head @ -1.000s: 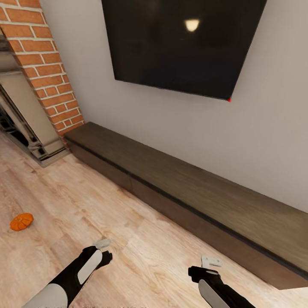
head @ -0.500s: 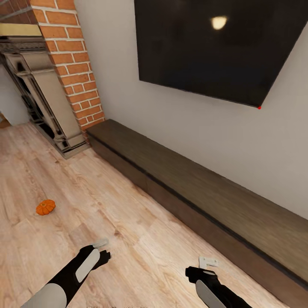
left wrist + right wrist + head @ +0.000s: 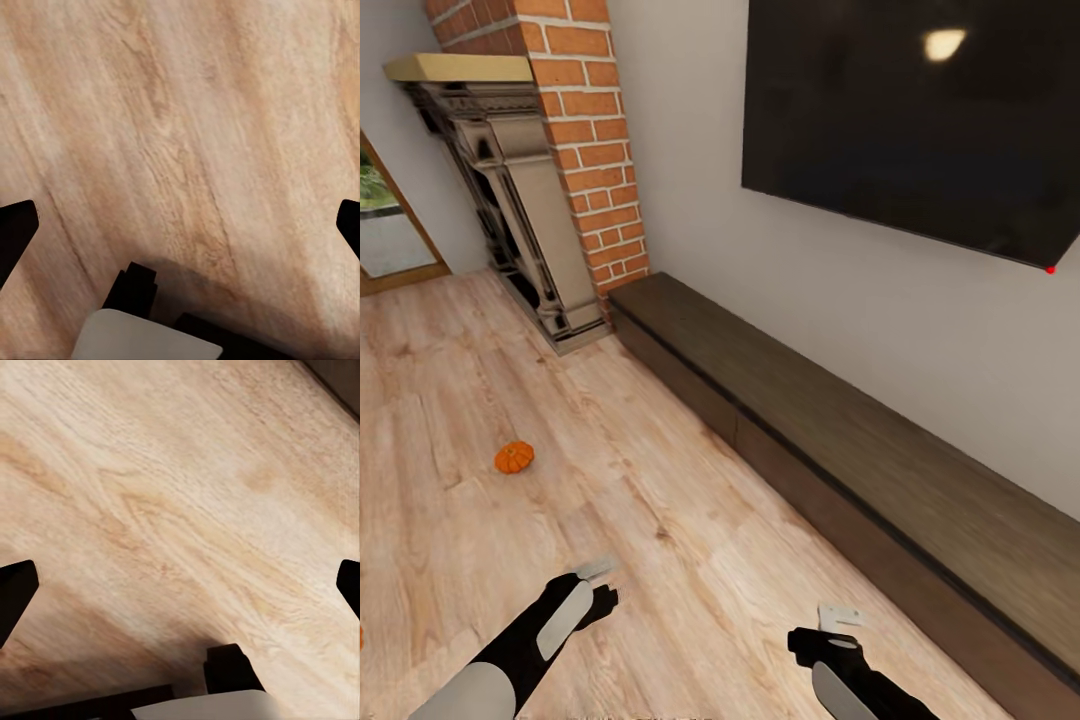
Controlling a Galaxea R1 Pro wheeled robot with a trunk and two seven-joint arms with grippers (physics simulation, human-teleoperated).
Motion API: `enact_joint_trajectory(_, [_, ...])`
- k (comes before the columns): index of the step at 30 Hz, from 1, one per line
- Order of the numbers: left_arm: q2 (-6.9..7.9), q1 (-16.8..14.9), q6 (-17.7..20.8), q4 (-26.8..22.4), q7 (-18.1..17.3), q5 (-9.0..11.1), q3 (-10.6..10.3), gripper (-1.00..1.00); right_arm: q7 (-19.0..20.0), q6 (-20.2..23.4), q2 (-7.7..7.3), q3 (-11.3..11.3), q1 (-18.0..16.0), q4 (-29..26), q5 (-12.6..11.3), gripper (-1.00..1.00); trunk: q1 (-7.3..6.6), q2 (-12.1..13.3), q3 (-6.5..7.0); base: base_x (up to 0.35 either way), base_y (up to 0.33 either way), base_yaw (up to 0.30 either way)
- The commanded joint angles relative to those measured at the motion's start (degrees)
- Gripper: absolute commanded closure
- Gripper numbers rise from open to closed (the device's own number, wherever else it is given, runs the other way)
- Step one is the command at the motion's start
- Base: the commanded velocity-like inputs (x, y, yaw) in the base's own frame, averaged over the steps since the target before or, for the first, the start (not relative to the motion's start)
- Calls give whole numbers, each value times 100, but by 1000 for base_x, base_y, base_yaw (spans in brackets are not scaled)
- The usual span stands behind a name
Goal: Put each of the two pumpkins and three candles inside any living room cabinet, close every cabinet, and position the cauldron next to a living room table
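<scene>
Plank flooring (image 3: 450,400) of light wood covers the near and left part of the head view, running to a pale wall on the right where a large black screen (image 3: 900,120) hangs. Below the screen, along the foot of that wall, stretches the cabinet (image 3: 840,450), a long, low, dark-brown unit whose flat front panels all look shut. At its far end rises a brick chimney (image 3: 595,150), with an ornate beige-and-black fireplace surround (image 3: 520,210) to its left and part of a glazed wooden door (image 3: 390,230) at the far left edge. One small orange pumpkin (image 3: 514,457) lies on the bare floor at middle left, well apart from the cabinet and from both arms. In the near foreground the left gripper (image 3: 598,572) and the right gripper (image 3: 840,616) hang over the floor, both empty; each wrist view shows dark fingertips at opposite edges with bare planks between, so both jaws stand spread wide. The robot appears to be on its way to collect things, with nothing yet stowed as far as can be seen. The next move likely calls for driving closer to the pumpkin and lowering an arm over it.
</scene>
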Motion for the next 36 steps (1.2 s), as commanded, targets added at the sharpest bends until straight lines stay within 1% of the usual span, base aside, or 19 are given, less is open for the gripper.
enact_joint_trajectory(1, [9,-5,5,-9,54,55,-41,-100,-40,16,-7,29,-6,-12,-23,-100,0,-3,-9,0,0,269])
enact_joint_trajectory(12, [14,-5,3,-9,54,50,-43,-100,-35,6,-5,42,-6,-9,-24,-100,0,-3,-61,5,1,269])
enact_joint_trajectory(19, [21,-5,2,-9,52,42,-47,-100,-35,6,-5,45,-6,-21,-11,-100,0,-3,-91,224,109,231])
enact_joint_trajectory(36, [23,-5,1,-9,53,27,-45,-100,-36,6,-5,48,-6,-27,-5,-100,0,-3,-96,284,149,15])
